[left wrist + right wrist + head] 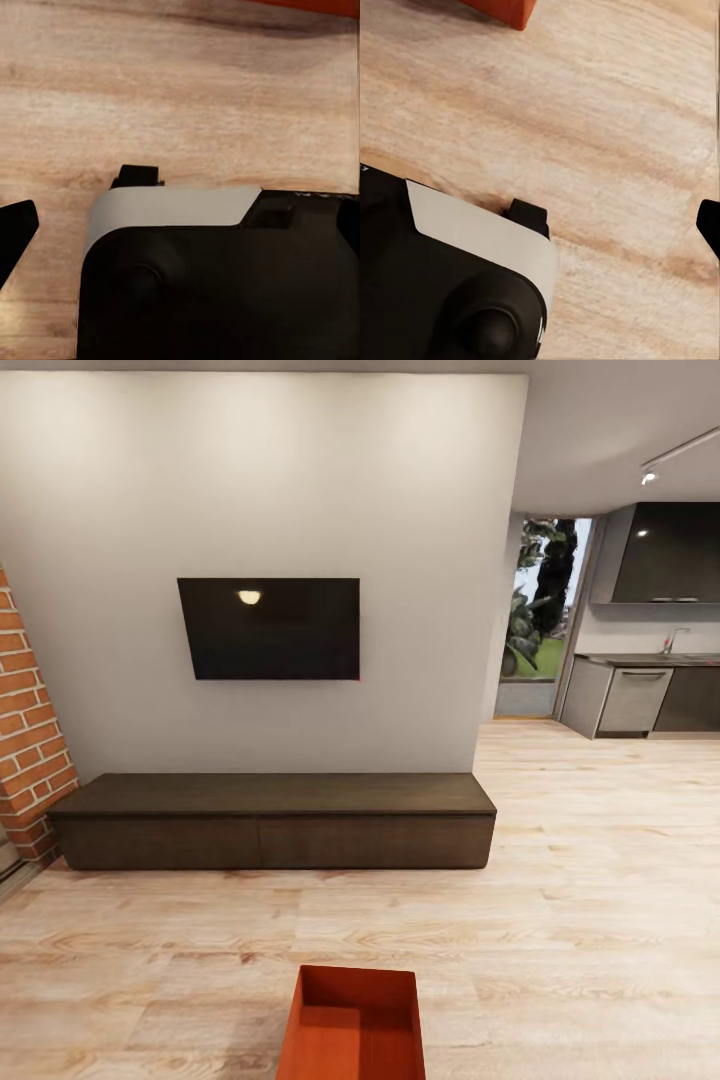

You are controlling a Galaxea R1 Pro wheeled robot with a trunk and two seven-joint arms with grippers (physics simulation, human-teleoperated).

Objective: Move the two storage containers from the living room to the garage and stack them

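Observation:
One orange-red lidless storage container [352, 1025] sits on the light wood-plank floor of the living room, at the bottom centre of the head view, directly in front of me. A thin strip of orange-red container [315, 6] shows in the left wrist view. A corner of orange-red container [506, 9] shows in the right wrist view. My left gripper [184, 217] hangs over the planks with its dark fingers spread wide and nothing between them. Over the floor, my right gripper [540, 214] is also spread, with one fingertip [709, 223] showing; it holds nothing. Both are apart from the container.
A low dark wood console [272, 820] stands against the pale wall under a black TV [269, 628]. Red brick at the left. To the right the wood floor [600, 860] runs to a kitchen [650, 680] and a glass door [540, 610]. My black-and-white base [210, 285] lies below the wrists.

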